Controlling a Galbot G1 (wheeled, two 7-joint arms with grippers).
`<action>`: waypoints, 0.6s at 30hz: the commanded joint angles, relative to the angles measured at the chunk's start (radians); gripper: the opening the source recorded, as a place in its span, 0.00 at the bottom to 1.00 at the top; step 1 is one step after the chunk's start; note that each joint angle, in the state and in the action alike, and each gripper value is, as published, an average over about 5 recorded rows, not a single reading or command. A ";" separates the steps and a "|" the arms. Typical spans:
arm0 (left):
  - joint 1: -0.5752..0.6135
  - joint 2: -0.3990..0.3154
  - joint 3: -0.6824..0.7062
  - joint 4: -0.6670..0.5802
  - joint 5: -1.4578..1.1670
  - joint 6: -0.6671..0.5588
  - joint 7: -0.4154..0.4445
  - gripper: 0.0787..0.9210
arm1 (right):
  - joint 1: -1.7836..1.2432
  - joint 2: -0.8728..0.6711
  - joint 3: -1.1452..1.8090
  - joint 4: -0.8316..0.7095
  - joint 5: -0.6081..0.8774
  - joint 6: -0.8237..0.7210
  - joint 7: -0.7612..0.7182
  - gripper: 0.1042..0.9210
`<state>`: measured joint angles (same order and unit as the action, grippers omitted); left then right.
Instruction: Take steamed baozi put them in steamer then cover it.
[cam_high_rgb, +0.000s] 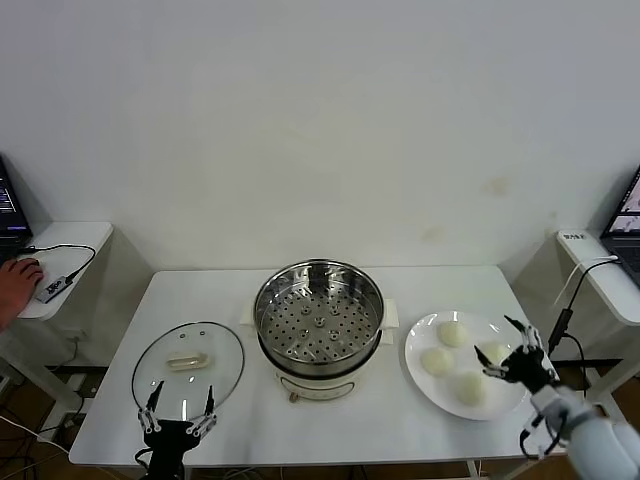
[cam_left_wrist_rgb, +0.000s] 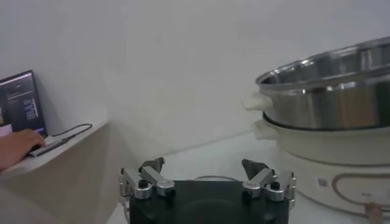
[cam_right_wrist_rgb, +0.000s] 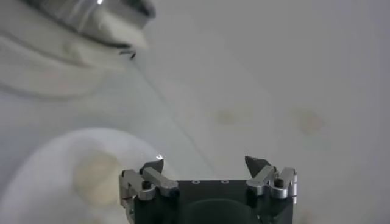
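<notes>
White table (cam_high_rgb: 420, 445) is holding everything, going big to small. Steel steamer (cam_high_rgb: 319, 325) is sitting at the table's centre on its white electric base, uncovered, perforated tray showing inside with nothing lying on it; the left wrist view is catching its shiny wall and white side handle (cam_left_wrist_rgb: 255, 102). Glass cover (cam_high_rgb: 188, 364) is lying flat on the table on the robot's left of the steamer, apart from it, cream handle facing up. White plate (cam_high_rgb: 418, 340) is resting on the robot's right of the steamer, just beside it, not touching as far as I can tell. Four steamed baozi (cam_high_rgb: 437, 361) are sitting on that plate, none in the steamer; one (cam_right_wrist_rgb: 97, 176) is showing blurred in the right wrist view. Right gripper (cam_high_rgb: 506, 350) is hovering at the plate's outer edge by the bun nearest that edge, fingers (cam_right_wrist_rgb: 153, 168) spread wide, grasping nothing; whether a fingertip is touching that bun I can't tell. Left gripper (cam_high_rgb: 179, 406) is waiting at the table's near edge, just at the cover's near rim, fingers (cam_left_wrist_rgb: 152, 165) released and spread, holding nothing. Somebody's hand (cam_high_rgb: 17, 284) is resting on a side desk far on the robot's left, by a laptop (cam_left_wrist_rgb: 21, 103).
</notes>
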<state>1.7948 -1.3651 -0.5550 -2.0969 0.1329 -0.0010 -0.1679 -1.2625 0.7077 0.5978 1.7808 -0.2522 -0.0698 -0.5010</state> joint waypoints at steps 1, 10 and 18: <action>-0.001 -0.001 -0.005 0.001 0.046 0.005 0.026 0.88 | 0.449 -0.281 -0.371 -0.205 -0.027 -0.012 -0.344 0.88; 0.006 -0.016 -0.030 0.010 0.044 -0.011 0.021 0.88 | 0.973 -0.249 -0.964 -0.409 -0.030 0.034 -0.494 0.88; 0.005 -0.020 -0.040 0.020 0.043 -0.012 0.022 0.88 | 1.122 -0.133 -1.165 -0.539 -0.051 0.077 -0.535 0.88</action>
<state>1.7978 -1.3840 -0.5929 -2.0755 0.1677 -0.0133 -0.1504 -0.4360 0.5489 -0.2344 1.4004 -0.2870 -0.0221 -0.9218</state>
